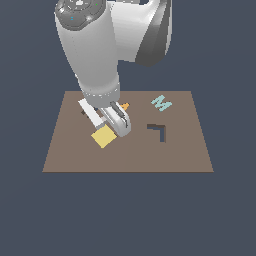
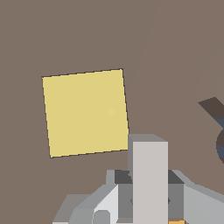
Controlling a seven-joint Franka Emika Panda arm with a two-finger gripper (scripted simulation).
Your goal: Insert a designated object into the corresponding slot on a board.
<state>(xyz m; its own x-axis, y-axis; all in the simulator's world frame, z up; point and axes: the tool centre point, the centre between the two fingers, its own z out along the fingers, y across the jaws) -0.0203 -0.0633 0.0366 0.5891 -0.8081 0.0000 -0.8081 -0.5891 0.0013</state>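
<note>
**Carrying the L block to its recess**

Dark grey-blue emptiness surrounds the brown board (image 1: 128, 155), on which everything lies. My gripper (image 1: 116, 121) hangs low over the board's half toward the exterior view's left, fingers closed on the light-grey L block (image 2: 150, 175), whose one arm stands up between them in the wrist view. The yellow square (image 1: 103, 136) sits just beside me, at about seven o'clock from my fingertips. The L-shaped slot (image 1: 159, 130) lies toward three o'clock, with the teal M (image 1: 161, 103) beyond it at about two o'clock. To do this well, I judge I should lift clear of the square, travel across, turn the block to match the recess's corner, then lower squarely. My arm leans steeply down, wrist tilted.
</note>
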